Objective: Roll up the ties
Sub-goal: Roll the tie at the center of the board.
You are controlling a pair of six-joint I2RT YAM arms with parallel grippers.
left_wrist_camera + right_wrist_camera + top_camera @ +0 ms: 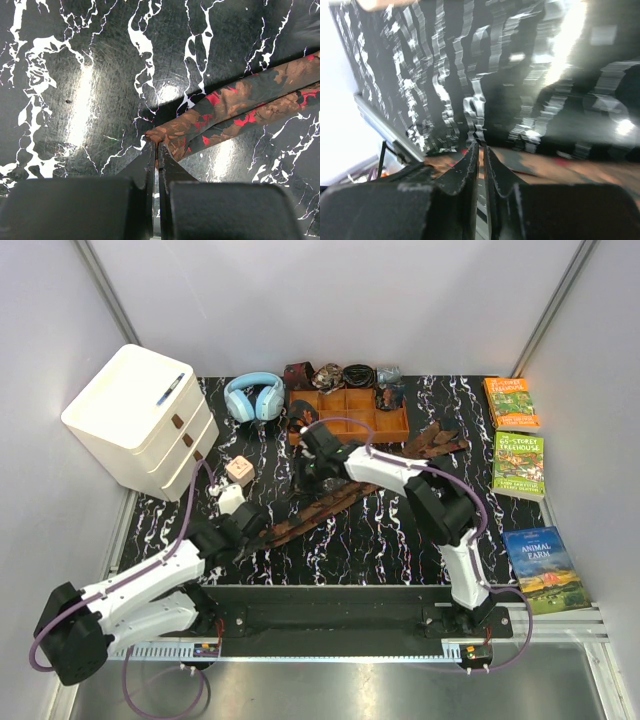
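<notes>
From above, the black marbled tabletop (380, 530) is walled by pale panels on 3 sides. Its near half is mostly bare. 1 white drawer unit (140, 420) fills the far left corner, with 1 pair of blue headphones (254, 397) beside it. 1 wooden tray (395, 425) sits at the far edge. 3 books (518, 466) lie past the right edge. 1 tie lies flat: it runs diagonally across the middle between the left gripper (248, 532) and the right gripper (313, 480), and its far end (438, 440) lies just right of the tray.

Left wrist: the left gripper (158, 150) has its jaws pinched to a slit on the folded end of the tie (235, 107), which lies on the glossy tabletop (100, 75).

Right wrist – blurred: the right gripper (481, 150) has its jaws nearly together above the tie (555, 167). I cannot tell whether they hold cloth.
</notes>
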